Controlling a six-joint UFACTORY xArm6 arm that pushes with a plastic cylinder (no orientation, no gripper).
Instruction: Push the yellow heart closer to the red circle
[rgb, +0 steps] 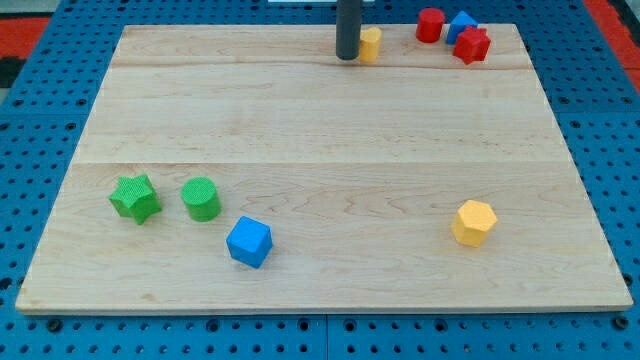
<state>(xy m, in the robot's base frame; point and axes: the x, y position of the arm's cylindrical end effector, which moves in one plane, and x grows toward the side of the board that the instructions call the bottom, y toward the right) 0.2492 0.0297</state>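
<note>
The yellow heart (371, 43) lies near the view's top edge of the wooden board, partly hidden by my rod. My tip (347, 56) rests on the board just left of the heart, touching or nearly touching it. The red circle (430, 24) stands to the heart's right, near the top edge, about a block's width of bare wood away from the heart.
A blue block (462, 24) and a red star-like block (472, 45) crowd right of the red circle. A green star (135, 197), green circle (201, 198) and blue cube (249, 241) sit bottom left. A yellow hexagon (474, 222) sits bottom right. The board (320, 130) lies on blue pegboard.
</note>
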